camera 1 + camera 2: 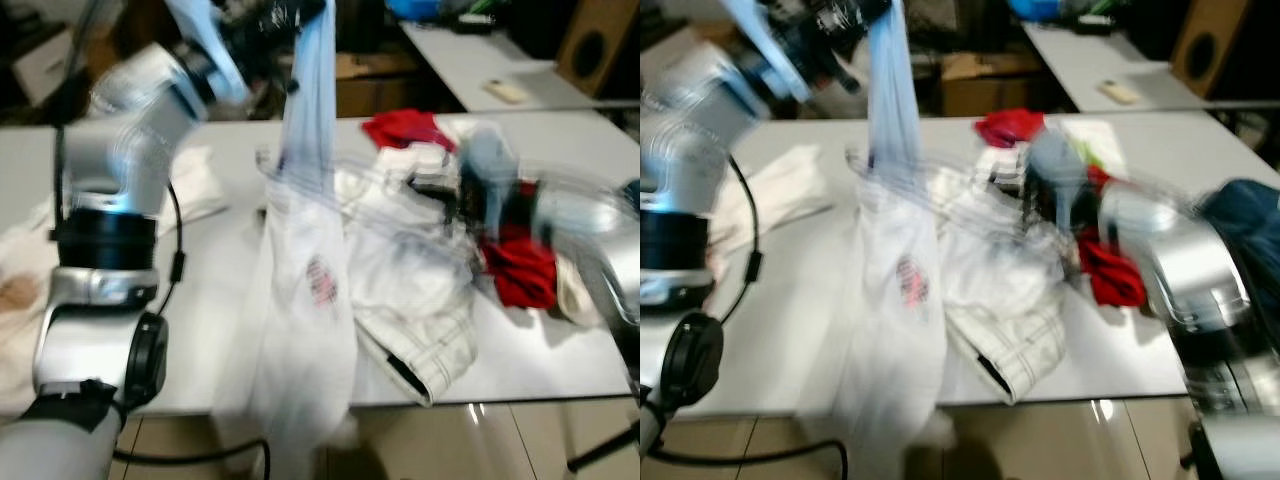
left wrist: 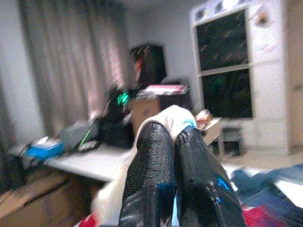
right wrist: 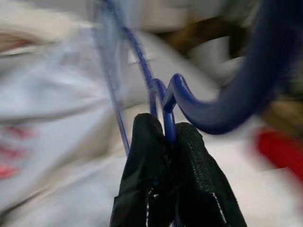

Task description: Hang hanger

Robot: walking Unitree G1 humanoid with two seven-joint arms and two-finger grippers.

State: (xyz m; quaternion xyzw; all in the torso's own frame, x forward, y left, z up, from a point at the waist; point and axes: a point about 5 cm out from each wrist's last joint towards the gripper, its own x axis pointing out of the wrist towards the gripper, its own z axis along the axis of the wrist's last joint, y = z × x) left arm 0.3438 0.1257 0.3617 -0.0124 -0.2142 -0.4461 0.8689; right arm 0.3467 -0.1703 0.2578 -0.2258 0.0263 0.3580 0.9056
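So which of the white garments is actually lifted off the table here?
The white shirt with the red print: the left claw holds it up by its top so it hangs past the table edge, while the other white clothes lie heaped flat.

A lived-in room at home, half workroom: a white tabletop [image 1: 200,330] heaped with laundry [image 1: 420,290], cardboard boxes [image 1: 365,80] and a speaker [image 1: 598,40] at the far side, long curtains [image 2: 71,71], a tall white cupboard [image 2: 246,71], and tiled floor [image 1: 480,440] nearby.
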